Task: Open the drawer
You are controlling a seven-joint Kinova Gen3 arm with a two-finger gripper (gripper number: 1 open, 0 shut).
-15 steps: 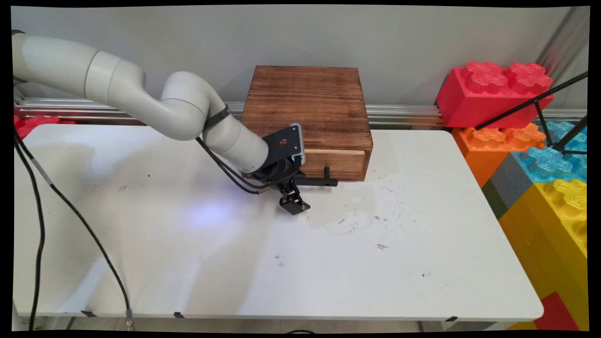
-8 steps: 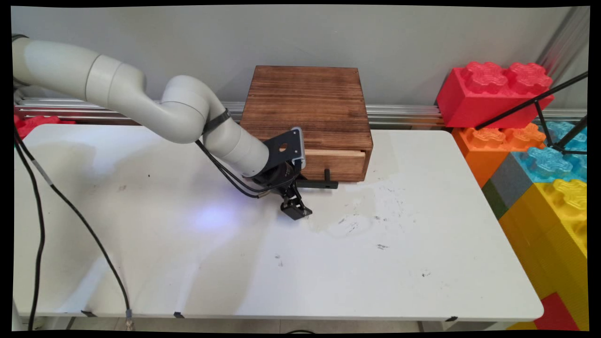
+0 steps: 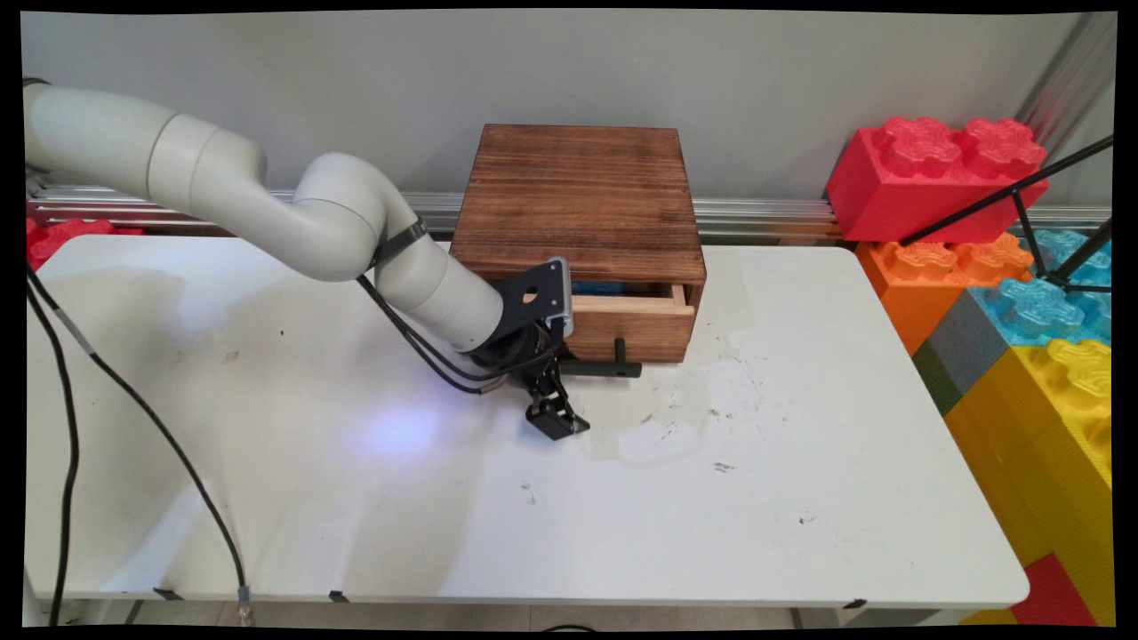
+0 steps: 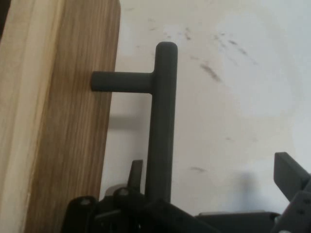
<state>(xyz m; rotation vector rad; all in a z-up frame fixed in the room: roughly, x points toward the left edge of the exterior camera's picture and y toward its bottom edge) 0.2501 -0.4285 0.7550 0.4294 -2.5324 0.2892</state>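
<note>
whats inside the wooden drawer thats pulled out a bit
Through the gap at the top of the drawer, something blue shows inside. What it is cannot be told; the wooden box covers the rest.

A dark brown wooden box (image 3: 578, 200) with streaky grain sits on a white table (image 3: 756, 498) marked with black scuffs. Its drawer (image 3: 633, 322) has a paler tan top edge, and something blue, hard to identify, shows inside. The drawer handle (image 4: 160, 121) is matte dark grey. The gripper (image 3: 556, 418) is black. Red, orange, blue and yellow blocks (image 3: 1022, 293) stand nearby.
</note>
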